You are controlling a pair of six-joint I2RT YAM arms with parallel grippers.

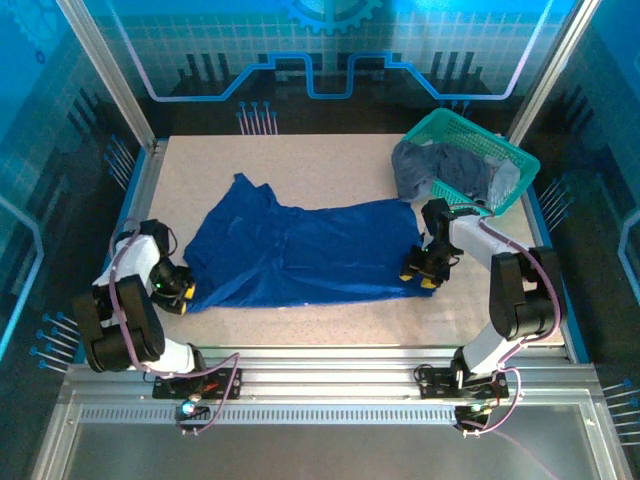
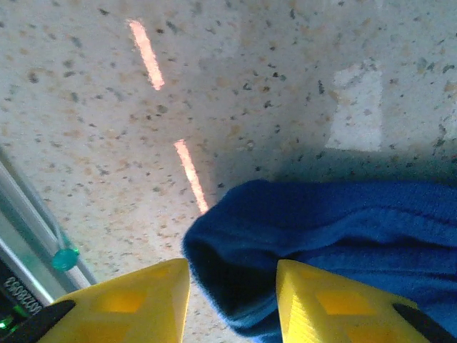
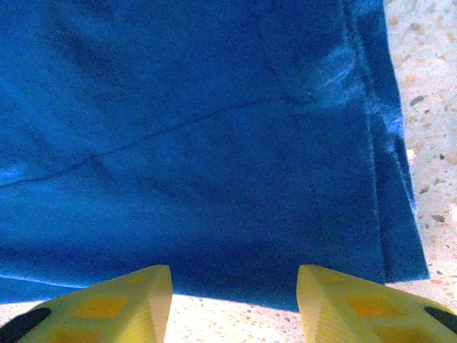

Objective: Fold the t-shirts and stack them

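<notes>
Speckled tabletop [image 1: 330,160] bears the blue t-shirt [image 1: 300,250] spread between the left gripper [image 1: 178,290] and right gripper [image 1: 420,272] — both splayed open at its edges — limp, light cloth best pinched at hem corners.

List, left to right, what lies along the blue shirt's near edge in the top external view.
left gripper → royal blue t-shirt → right gripper

A teal mesh basket [image 1: 480,128] sits at the speckled table's [image 1: 300,165] far right corner.
</notes>
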